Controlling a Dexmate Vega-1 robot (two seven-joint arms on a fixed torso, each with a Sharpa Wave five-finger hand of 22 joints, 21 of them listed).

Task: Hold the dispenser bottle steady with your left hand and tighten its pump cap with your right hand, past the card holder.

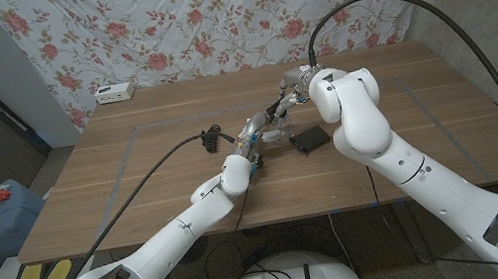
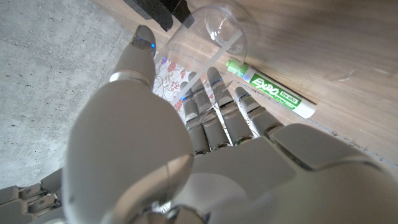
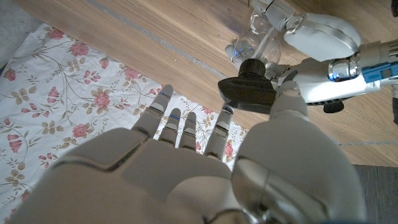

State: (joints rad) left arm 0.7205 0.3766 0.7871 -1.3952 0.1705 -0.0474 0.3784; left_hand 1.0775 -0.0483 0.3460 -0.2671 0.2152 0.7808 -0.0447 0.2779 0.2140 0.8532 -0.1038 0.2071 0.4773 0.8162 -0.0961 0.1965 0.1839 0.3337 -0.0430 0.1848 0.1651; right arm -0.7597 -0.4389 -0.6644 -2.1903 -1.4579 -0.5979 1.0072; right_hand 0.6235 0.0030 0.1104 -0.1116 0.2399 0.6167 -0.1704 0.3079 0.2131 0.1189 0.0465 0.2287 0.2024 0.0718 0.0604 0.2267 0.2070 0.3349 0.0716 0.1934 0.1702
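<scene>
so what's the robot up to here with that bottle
It is working on a clear dispenser bottle at the middle of the wooden table. The left hand has its fingers around the bottle to steady it. The right hand is up at the black pump cap, thumb beside it, other fingers spread; a firm grip isn't clear. A dark card holder lies on the table nearby, and a green marker lies beside the bottle.

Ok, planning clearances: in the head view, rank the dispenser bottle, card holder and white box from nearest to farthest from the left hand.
1. Dispenser bottle, at the left hand's fingers.
2. Card holder, to its right.
3. White box, far left corner.
</scene>
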